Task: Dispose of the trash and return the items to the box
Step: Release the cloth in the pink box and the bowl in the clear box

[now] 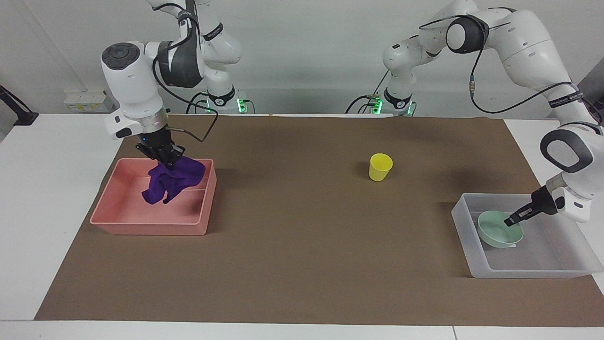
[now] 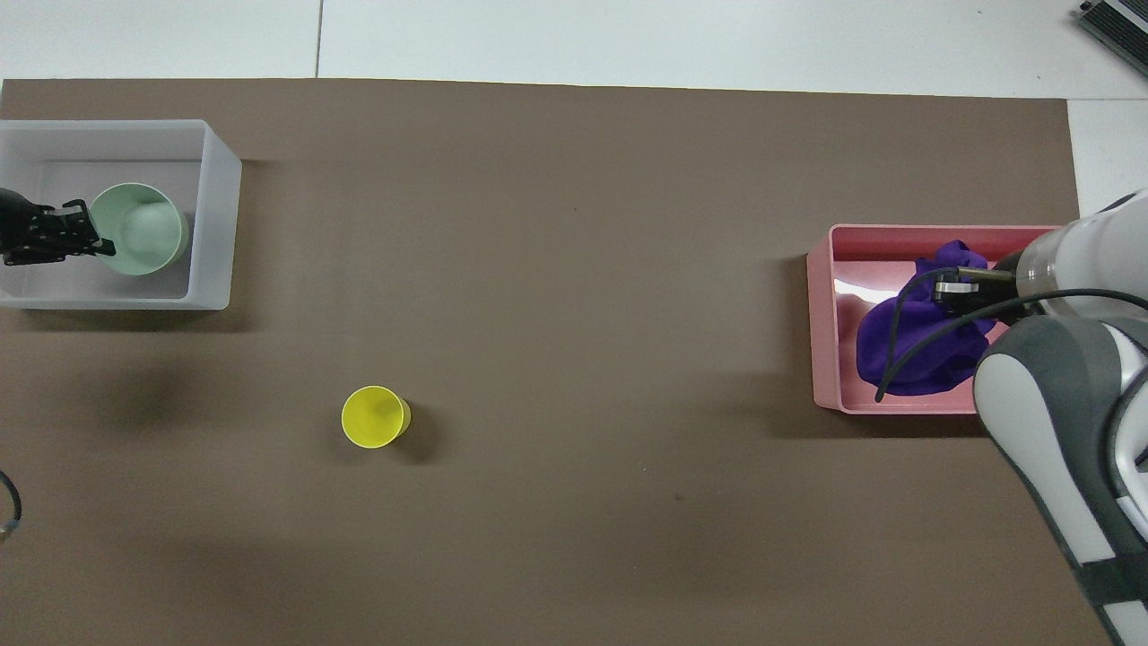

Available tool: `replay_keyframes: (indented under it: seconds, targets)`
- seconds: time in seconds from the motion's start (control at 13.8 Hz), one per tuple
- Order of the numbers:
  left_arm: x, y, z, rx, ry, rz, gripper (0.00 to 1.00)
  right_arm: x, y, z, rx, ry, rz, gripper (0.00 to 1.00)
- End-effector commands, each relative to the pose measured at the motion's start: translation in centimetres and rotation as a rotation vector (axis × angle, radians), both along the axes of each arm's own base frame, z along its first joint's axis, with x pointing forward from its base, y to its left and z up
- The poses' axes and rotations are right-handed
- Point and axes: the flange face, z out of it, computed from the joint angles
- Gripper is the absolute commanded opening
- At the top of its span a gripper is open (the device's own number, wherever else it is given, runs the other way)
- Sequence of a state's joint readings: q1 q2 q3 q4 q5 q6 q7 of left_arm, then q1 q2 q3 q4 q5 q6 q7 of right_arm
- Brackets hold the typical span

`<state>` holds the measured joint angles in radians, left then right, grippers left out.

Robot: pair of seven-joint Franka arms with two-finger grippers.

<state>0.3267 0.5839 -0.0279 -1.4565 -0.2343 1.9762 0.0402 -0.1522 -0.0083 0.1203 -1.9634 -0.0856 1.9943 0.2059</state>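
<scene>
Two of the three things are at their places but not yet let go. In the facing view, the right claw (image 1: 160,157) hangs over the pink rectangular plastic tub (image 1: 113,218) at the right arm's end of the surface, clamped on the top of the soft deep-purple cloth rag (image 1: 172,179); the rag dangles inside the tub's walls, and whether its lowest fold touches the bottom cannot be told. The left claw (image 1: 512,219) reaches down into the translucent frosted-white rectangular plastic tub (image 1: 462,222) at the left arm's end, pinching the rim of the shallow mint-green bowl (image 1: 499,230) — the bowl appears to sit on or just above the tub's floor. The small yellow plastic cup (image 1: 380,166) stands upright on the brown surface (image 1: 302,264), untouched, nearer the white tub than the pink one.

From overhead, the rag (image 2: 915,336) lies wholly within the pink tub's (image 2: 821,341) outline under the right claw (image 2: 964,289). The bowl (image 2: 139,229) is inside the white tub (image 2: 215,224), the left claw (image 2: 90,244) at its rim. The cup (image 2: 375,416) stands alone, nearer the robots than either tub.

Left to do, judging from this: release rag and bowl, then carry the cup to the white tub.
</scene>
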Motion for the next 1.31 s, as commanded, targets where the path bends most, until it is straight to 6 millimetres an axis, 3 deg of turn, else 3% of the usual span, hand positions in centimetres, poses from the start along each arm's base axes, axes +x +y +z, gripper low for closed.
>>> replay_keyframes:
  seconds: [0.0,0.29,0.36,0.51,0.58,0.65,0.73,0.8,1.16,1.23]
  targets:
    - [0.6,0.8,-2.1,-0.012,-0.003,-0.002,0.0,-0.2,-0.8,-1.7,0.003,-0.003,0.017,0.0]
    - [0.2,1.8,-2.7,-0.017,0.011,0.023,0.0,0.8,-1.4,-4.7,0.012,-0.021,0.011,0.0]
    - [0.1,1.8,-2.9,-0.021,0.018,0.022,0.0,0.9,-1.5,-4.7,0.012,-0.022,0.012,0.07]
    - [-0.1,1.9,-2.7,-0.026,0.032,0.02,0.0,0.9,-1.5,-4.7,0.012,-0.022,0.012,1.0]
    - [-0.3,2.0,-2.8,-0.03,0.042,0.015,0.0,1.0,-1.5,-4.3,0.012,-0.028,0.012,1.0]
    - [-0.3,2.0,-2.8,-0.03,0.044,0.015,0.13,1.3,-1.3,-3.7,0.011,-0.039,0.016,1.0]
    - [-0.3,2.0,-2.7,-0.03,0.042,0.013,0.84,1.6,-1.2,-2.6,0.01,-0.049,0.018,1.0]
    - [-0.2,1.8,-2.2,-0.028,0.032,0.006,1.0,1.7,-1.1,-1.8,0.008,-0.049,0.02,1.0]
    - [0.0,-0.1,6.4,0.014,-0.082,-0.03,1.0,1.9,0.9,5.2,0.019,-0.004,0.036,1.0]
    - [0.1,-2.0,8.9,0.03,-0.11,-0.06,1.0,1.8,1.2,6.8,0.031,0.008,0.035,1.0]
